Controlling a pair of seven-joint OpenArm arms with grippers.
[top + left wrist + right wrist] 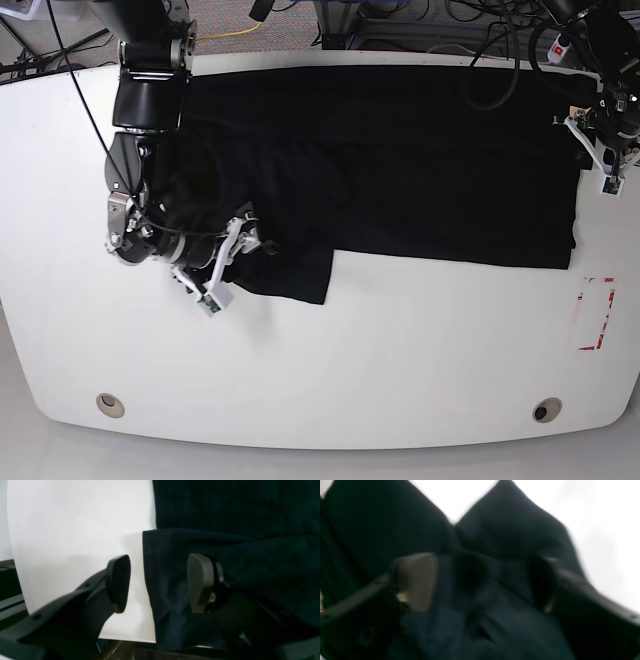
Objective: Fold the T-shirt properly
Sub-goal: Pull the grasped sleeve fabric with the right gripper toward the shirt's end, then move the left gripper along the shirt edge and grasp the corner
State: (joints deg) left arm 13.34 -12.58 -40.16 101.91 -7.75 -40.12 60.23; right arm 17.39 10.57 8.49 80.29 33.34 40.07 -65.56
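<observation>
So your right gripper [235,255] sits low at the base view's left, arm folded down from the top-left mount, wrist angled toward the T-shirt's [400,170] lower-left flap. In the right wrist view the right gripper [480,582] has its jaws spread, with bunched black fabric lying between the two pads; the tan pad [416,580] shows at left, the dark one at right. Whether the pads actually touch cloth, you can't tell: that view is blurred.

Your left gripper [600,150] hangs at the base view's right, by the shirt's right edge. In the left wrist view the left gripper [158,582] is half open: one finger [118,582] is over bare white table [75,530], the other over the T-shirt [237,517], with a folded cloth edge running between them. Nothing is pinched there.

The shirt lies spread across the far half of the table [350,380], wide and mostly flat, with one flap dropping toward the near side at left. A red-outlined marker [595,313] sits on the table near the right rim.

Hard to read: shirt folds are lost in solid black, and the right arm covers the shirt's left end in the base view.
</observation>
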